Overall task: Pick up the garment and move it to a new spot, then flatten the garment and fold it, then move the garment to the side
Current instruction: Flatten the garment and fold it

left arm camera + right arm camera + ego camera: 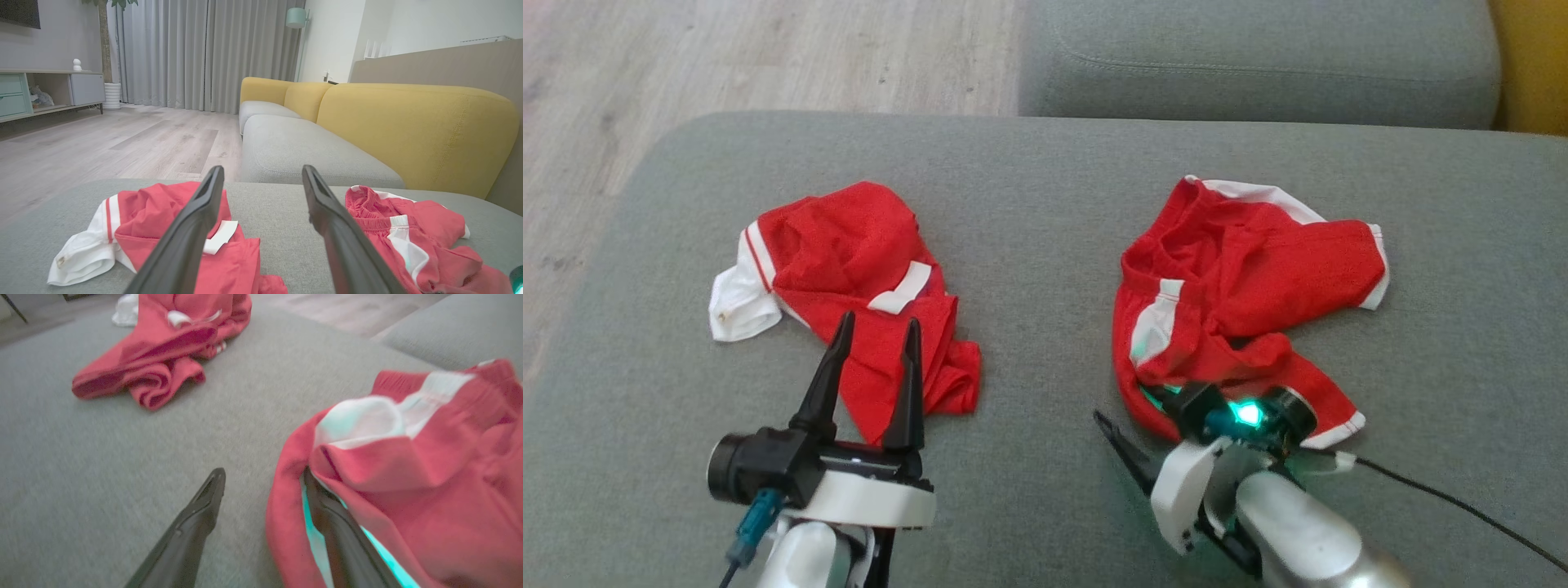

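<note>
Two crumpled red garments with white trim lie on the grey cushion [1029, 204]. The left garment [849, 269] [155, 216] [163, 339] is bunched, with a white sleeve at its far left. My left gripper [880, 320] [262, 169] hovers open over its near right part, holding nothing. The right garment [1241, 278] [408, 237] [408, 465] spreads toward the right. My right gripper [1131, 408] [263, 475] is open at that garment's near left edge. One finger [196, 522] lies over bare cushion and the other finger [327, 514] is tucked under a fold of the cloth.
A second grey seat cushion [1258, 57] lies beyond, with a yellow backrest [408, 126] at the right. Wooden floor [727, 57] borders the cushion at the left and far side. A black cable [1462, 506] trails from my right wrist across the cushion.
</note>
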You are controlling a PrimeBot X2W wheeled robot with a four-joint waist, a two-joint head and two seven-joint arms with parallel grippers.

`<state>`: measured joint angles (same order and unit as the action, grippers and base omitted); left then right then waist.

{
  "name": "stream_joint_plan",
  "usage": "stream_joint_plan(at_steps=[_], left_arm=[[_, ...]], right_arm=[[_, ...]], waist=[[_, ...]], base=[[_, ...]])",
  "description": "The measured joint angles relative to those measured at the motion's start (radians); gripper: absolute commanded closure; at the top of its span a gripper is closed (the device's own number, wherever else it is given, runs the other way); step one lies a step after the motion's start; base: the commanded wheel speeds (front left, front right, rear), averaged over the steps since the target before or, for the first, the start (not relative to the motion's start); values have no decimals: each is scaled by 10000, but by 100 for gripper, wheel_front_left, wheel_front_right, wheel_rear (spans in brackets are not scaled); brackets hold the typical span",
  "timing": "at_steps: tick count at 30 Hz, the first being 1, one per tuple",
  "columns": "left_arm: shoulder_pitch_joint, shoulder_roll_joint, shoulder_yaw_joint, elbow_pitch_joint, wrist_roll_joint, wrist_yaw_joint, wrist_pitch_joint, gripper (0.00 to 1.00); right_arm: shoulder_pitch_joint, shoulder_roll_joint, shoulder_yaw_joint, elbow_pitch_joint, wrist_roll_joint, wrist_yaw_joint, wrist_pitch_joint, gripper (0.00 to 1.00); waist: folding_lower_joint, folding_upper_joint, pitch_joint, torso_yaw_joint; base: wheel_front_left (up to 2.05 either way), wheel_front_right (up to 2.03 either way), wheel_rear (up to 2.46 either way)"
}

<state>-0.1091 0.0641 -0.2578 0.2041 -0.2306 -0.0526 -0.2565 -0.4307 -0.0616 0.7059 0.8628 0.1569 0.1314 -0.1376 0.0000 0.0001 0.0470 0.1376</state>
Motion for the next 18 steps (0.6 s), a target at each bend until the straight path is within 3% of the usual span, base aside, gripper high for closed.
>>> stream_joint_plan(at_steps=[4,9,18], left_arm=[[1,2,44,0,-2,33,0,0],[4,2,167,-107,-4,94,0,0],[10,-6,316,-330,-6,128,0,0]], right_arm=[[-138,-4,-255,-401,493,0,-374,0],[-148,-4,-1488,-1381,777,0,-832,0],[1348,-4,-5574,-3779,-274,0,-1043,0]], waist=[[0,0,-11,-146],[0,0,-56,-552],[0,0,-183,-1463]], base=[[0,0,0],[0,0,0],[0,0,0]])
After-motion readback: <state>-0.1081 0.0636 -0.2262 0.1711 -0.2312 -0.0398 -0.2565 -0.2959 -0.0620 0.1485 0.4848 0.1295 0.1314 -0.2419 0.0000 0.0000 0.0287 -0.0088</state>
